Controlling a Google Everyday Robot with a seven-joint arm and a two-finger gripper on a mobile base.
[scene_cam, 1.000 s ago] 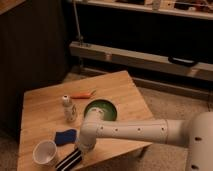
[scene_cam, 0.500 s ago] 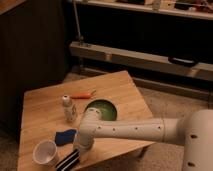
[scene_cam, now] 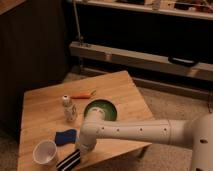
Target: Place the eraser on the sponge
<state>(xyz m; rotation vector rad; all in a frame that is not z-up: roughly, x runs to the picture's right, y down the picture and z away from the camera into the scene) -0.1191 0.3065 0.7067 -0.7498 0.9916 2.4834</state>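
Note:
The eraser [scene_cam: 69, 161], a black block with white stripes, lies at the wooden table's front edge, just right of the white cup [scene_cam: 45, 151]. The dark blue sponge [scene_cam: 65, 136] rests flat on the table a little behind it, apart from it. My gripper [scene_cam: 81, 148] comes down from the white arm and sits right at the eraser's far right end, to the right of the sponge. The wrist hides where gripper and eraser meet.
A green bowl [scene_cam: 101, 109] stands behind the arm's elbow. A small white bottle [scene_cam: 69, 108] stands upright left of the bowl, and an orange carrot [scene_cam: 82, 95] lies behind it. The table [scene_cam: 45, 105] drops off at the front edge beside the eraser.
The arm has risen slightly. Eraser, sponge and cup lie where they were.

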